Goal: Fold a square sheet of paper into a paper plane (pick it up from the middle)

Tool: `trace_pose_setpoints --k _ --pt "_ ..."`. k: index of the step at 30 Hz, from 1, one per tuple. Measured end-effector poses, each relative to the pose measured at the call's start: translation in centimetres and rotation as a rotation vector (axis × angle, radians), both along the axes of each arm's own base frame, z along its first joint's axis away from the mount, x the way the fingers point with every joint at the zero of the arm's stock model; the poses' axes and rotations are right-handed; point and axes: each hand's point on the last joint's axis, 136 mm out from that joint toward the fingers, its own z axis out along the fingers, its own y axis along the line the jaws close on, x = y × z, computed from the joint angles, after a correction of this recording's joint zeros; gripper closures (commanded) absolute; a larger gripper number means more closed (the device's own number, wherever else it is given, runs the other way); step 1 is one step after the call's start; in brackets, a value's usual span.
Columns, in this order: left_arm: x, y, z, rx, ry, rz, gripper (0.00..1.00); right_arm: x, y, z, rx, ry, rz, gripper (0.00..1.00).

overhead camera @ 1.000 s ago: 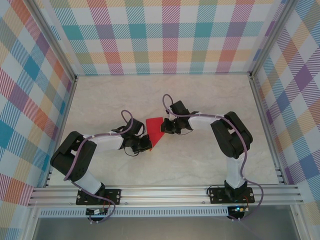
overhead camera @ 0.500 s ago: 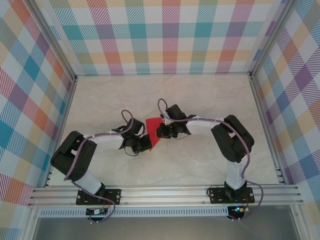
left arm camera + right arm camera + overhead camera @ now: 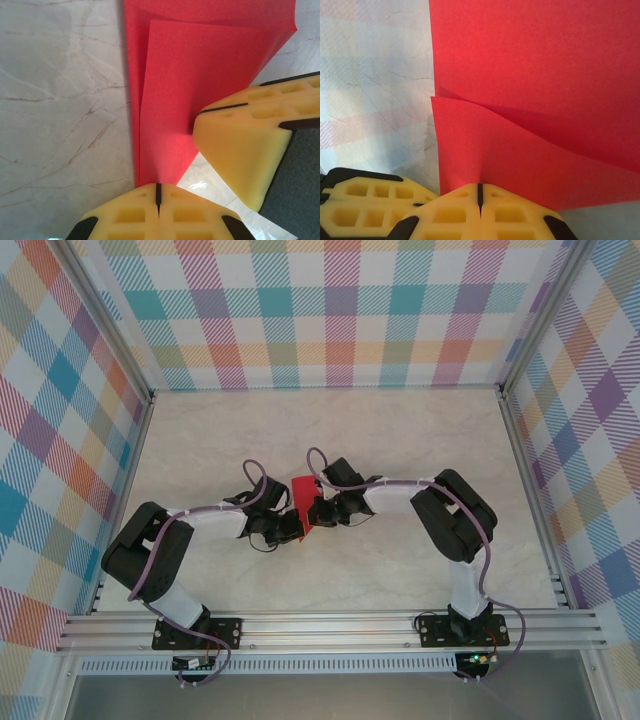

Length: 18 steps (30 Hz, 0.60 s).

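Left gripper [image 3: 158,192] and right gripper [image 3: 480,192] are each pinching the square sheet of paper [image 3: 200,75], jaws closed. Plaid walls [image 3: 340,320] are enclosing the pale marbled table [image 3: 400,440] beneath.

The bright red square sheet of paper [image 3: 303,487] lies folded over, upper layer bowed.

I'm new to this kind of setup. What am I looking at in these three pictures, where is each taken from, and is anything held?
Two robot arms stand on a pale table. The wide picture looks down from above; the other two come from a camera on each wrist, its yellow fingers at the bottom. A partly folded red sheet of paper lies between them. The left gripper and right gripper are both shut, tips at the paper; pinching or pressing, I cannot tell.
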Motion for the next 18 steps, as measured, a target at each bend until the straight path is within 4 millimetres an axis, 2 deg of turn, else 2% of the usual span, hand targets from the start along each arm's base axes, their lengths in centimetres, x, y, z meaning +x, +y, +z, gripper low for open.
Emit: trace_pose_setpoints --k 5,18 --pt "0.0 0.0 0.0 0.000 0.000 0.000 0.98 0.7 -0.5 0.0 -0.007 0.004 -0.014 0.95" --pt "0.0 0.0 0.0 -0.003 0.002 -0.002 0.98 4.8 -3.8 -0.1 -0.015 -0.010 -0.075 0.95"
